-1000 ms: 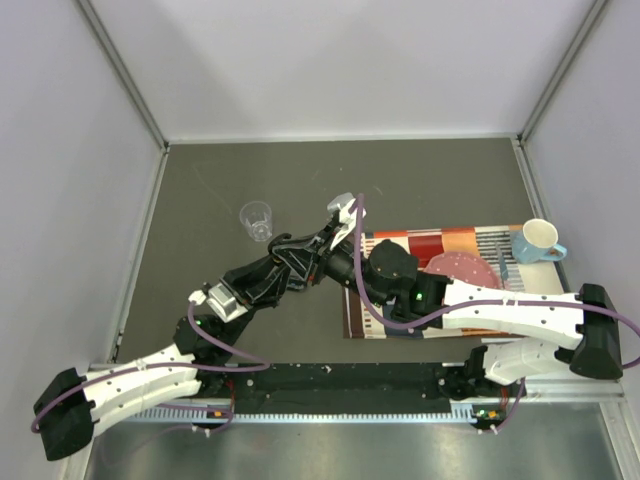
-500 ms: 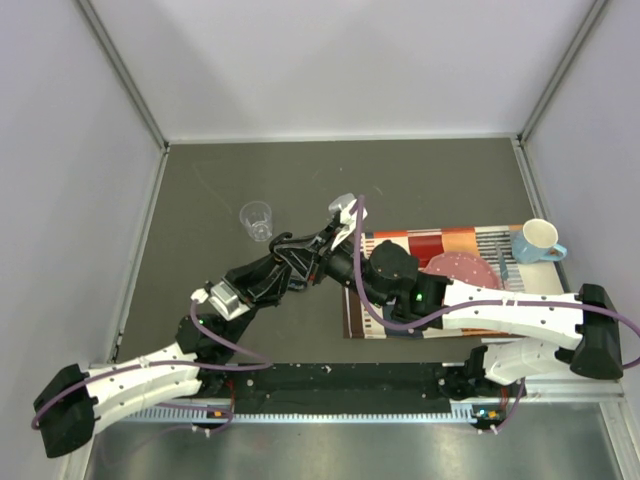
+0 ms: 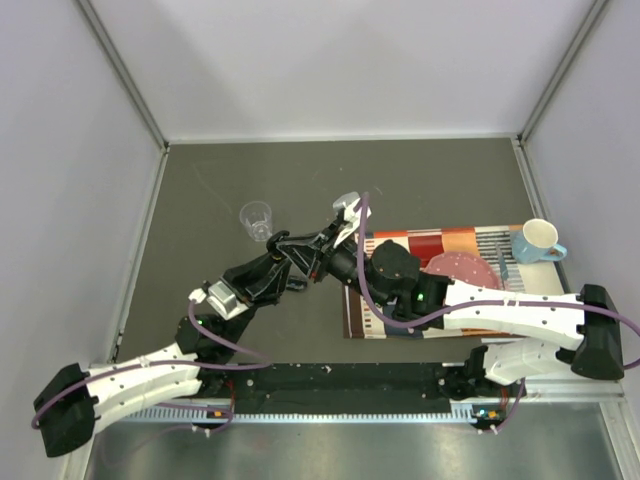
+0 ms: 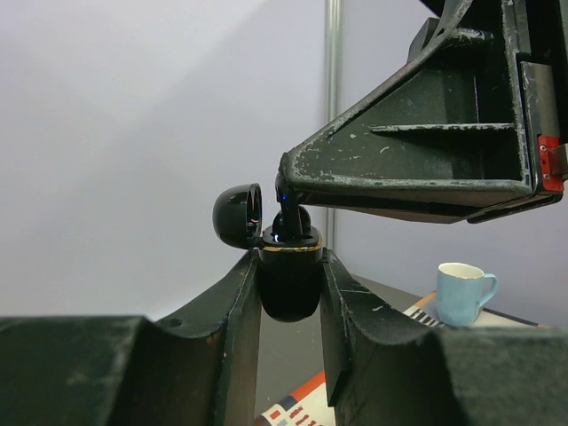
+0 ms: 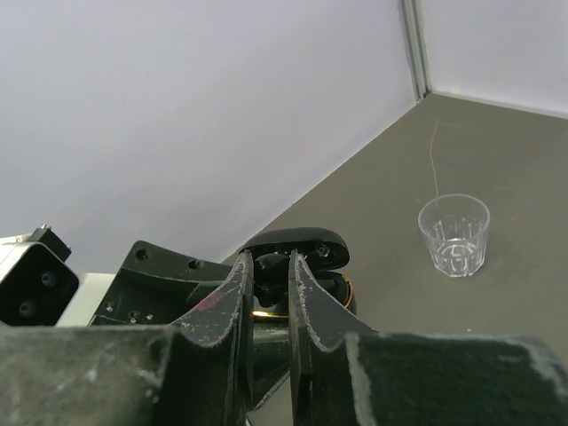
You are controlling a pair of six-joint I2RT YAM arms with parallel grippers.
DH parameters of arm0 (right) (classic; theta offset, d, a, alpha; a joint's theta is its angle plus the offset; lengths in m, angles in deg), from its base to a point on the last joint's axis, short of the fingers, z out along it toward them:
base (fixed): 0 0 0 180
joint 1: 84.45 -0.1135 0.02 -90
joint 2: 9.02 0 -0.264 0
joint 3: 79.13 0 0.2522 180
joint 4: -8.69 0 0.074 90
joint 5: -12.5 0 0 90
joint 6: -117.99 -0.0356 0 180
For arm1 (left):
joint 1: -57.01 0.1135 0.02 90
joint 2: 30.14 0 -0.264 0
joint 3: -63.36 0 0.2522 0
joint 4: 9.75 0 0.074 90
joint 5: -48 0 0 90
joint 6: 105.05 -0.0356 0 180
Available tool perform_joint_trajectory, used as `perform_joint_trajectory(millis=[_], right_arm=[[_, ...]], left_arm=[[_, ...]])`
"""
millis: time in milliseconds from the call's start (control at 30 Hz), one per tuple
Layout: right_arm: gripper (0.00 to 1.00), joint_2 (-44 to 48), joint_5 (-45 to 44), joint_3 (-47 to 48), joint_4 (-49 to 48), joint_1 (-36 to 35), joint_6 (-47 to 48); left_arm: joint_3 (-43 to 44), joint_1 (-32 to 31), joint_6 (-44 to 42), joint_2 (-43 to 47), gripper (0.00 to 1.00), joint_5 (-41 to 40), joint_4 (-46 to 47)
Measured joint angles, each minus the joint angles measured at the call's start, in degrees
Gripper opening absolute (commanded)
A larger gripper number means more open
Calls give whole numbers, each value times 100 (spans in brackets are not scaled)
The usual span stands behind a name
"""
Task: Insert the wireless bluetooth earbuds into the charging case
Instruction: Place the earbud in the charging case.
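Observation:
My left gripper (image 4: 288,286) is shut on the black charging case (image 4: 288,277) and holds it upright in the air with its lid (image 4: 238,215) flipped open to the left. My right gripper (image 5: 271,266) is shut on one small black earbud (image 5: 269,269), which sits at the case's open mouth (image 4: 291,220), just above its gold rim. In the top view the two grippers meet above the table, left (image 3: 303,250) and right (image 3: 326,256). A second earbud is not visible.
A clear plastic cup (image 3: 257,220) stands on the dark table left of the grippers and also shows in the right wrist view (image 5: 453,233). A striped mat (image 3: 440,245) to the right holds a pink disc (image 3: 462,270) and a light blue mug (image 3: 538,240).
Both grippers have stayed together and shifted only slightly; the right wrist has edged a little away from the case. The holds are unchanged.

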Motion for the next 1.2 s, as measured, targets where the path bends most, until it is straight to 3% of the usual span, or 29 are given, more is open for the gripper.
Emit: perform_joint_trajectory(millis=[1200], right_arm=[[0,-197,417,15,-205,0,-527]], left_arm=[[0,4,-48,-168,0,-168,291]])
